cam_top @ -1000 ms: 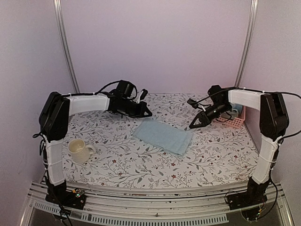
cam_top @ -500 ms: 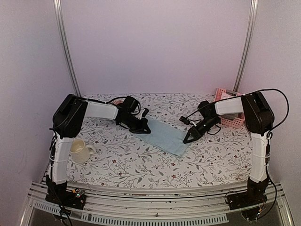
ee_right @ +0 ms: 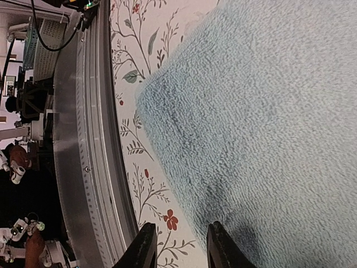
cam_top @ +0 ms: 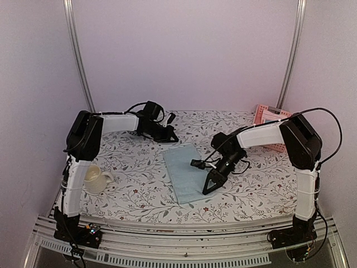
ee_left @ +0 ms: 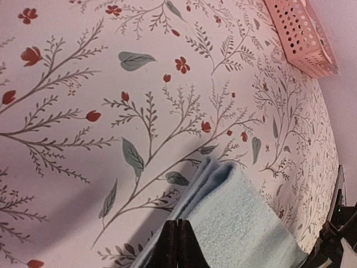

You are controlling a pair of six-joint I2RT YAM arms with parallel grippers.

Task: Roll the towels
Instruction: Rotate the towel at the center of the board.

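blue towel (cam_top: 187, 173) | flat | long axis far-to-near | near end skewed right

Your left arm (cam_top: 117, 121) rises from its base to a high elbow, with the forearm running near level toward the centre. Your left end effector (cam_top: 172, 136) points right and slightly down. In the wrist view its fingers (ee_left: 169, 245) are pressed together with no gap. Your right arm (cam_top: 262, 134) also bends at a high elbow, and its forearm slopes inward and down. Your right end effector (cam_top: 208, 188) points down at a slant toward the bases. Its fingers (ee_right: 144, 248) stand parted with a clear gap between them.
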